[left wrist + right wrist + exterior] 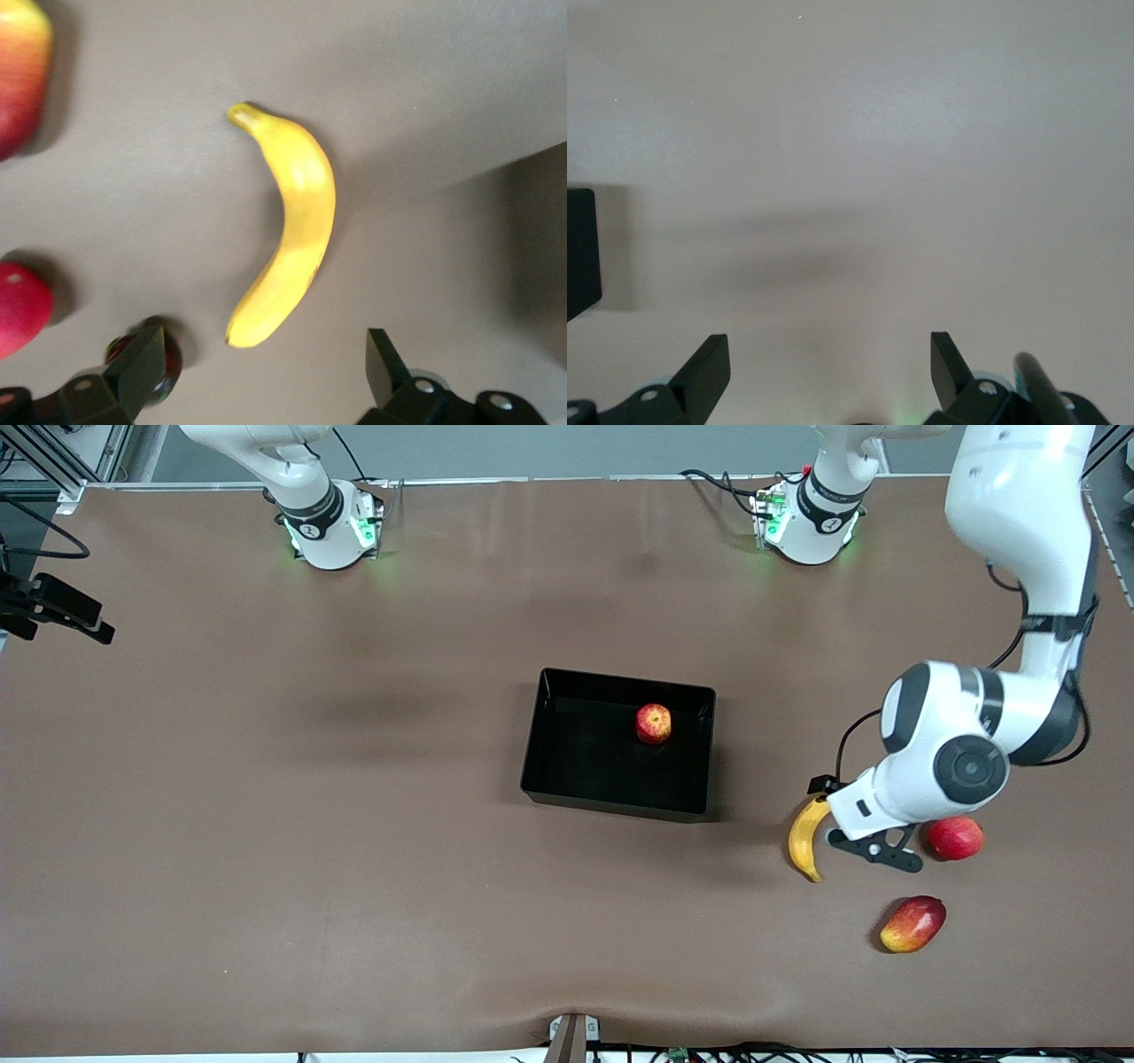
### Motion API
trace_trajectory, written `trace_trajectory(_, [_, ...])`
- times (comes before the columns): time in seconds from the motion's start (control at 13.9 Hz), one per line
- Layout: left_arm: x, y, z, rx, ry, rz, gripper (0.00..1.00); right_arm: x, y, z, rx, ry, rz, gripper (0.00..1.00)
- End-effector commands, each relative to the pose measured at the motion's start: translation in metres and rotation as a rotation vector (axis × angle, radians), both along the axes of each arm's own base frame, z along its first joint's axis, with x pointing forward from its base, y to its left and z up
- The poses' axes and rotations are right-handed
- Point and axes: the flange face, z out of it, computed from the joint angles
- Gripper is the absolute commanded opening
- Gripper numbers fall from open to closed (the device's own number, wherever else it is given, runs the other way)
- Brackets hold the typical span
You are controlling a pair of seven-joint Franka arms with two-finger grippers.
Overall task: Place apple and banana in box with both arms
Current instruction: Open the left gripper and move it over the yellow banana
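Yellow banana fills my left wrist view, lying flat on the brown bench toward the left arm's end from the box — and my left hand hovers right over it, fingers spread wide and empty. Apple already sits inside the box, so half the job looks done. Landmark stays the box: the pinkish-red fruit and the mango lie farther out toward that same end than the banana. I'd judge the banana light, curved, smooth-skinned and easily bruised — best pinched across its thick middle, gently. My right hand waits high above bare bench, fingers apart, holding nothing; a corner of the box shows in its view.
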Motion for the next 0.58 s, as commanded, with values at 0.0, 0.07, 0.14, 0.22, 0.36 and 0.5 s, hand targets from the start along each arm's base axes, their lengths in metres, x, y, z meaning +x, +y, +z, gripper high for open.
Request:
trace_trajectory(0.0, [-0.003,-0.01,-0.037,0.003,0.02,-0.042,1.0,0.003,0.001,0.009,-0.019,-0.012,0.004,1.0])
trace_trajectory(0.07, [-0.003,-0.011,-0.049,-0.001,0.018,-0.045,1.0,0.003,0.002,0.01,-0.019,-0.014,0.009,1.0])
trace_trajectory(0.14, [-0.004,-0.011,-0.061,-0.004,0.022,-0.046,1.0,0.004,0.001,0.011,-0.022,-0.018,0.01,1.0])
trace_trajectory(0.22, [-0.005,-0.014,-0.071,-0.009,0.016,-0.051,1.0,0.004,0.001,0.01,-0.024,-0.018,0.011,1.0])
trace_trajectory(0.36, [-0.011,-0.016,-0.089,-0.02,0.0,-0.057,0.96,0.004,-0.003,0.009,-0.022,-0.015,0.004,1.0])
trace_trajectory(0.5, [-0.011,-0.013,-0.095,-0.024,-0.012,-0.056,0.6,0.004,-0.003,0.009,-0.022,-0.017,0.004,1.0])
